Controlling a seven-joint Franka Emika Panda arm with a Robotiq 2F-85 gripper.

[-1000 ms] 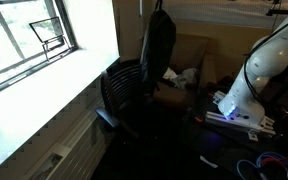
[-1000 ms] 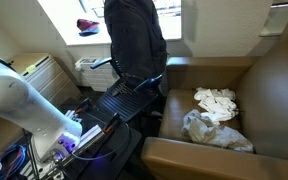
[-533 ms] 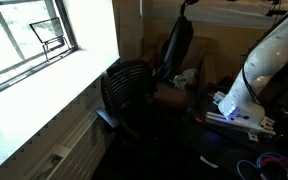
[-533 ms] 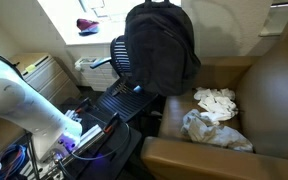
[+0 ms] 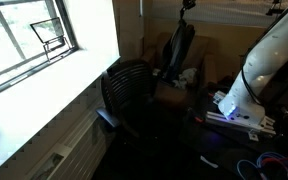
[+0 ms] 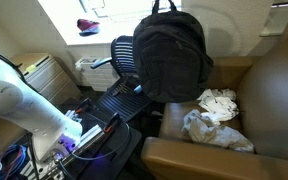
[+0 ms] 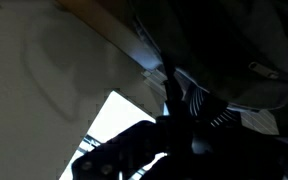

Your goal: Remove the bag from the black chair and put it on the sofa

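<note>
An exterior view is looking from far off, past the window [image 5: 34, 40], at chair [image 5: 124, 90] and sofa [image 5: 199, 50], an exterior view is looking down close on the same chair [image 6: 119, 100] and sofa [image 6: 274, 90], wrist view is peering down, very near the bag [image 7: 234, 40].

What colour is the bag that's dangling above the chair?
The bag is black, clearest in an exterior view.

A black bag [image 7: 239, 45] is filling the upper right of the wrist view, hanging close to the lens. To its left a pale wall [image 7: 44, 95] is lying in shadow beneath a slanting tan strip [image 7: 109, 30], and a bright window patch [image 7: 119, 125] is glowing at the lower middle. Along the bottom, dark shapes [image 7: 194, 155] are blurring together, too dim to tell apart.
</note>
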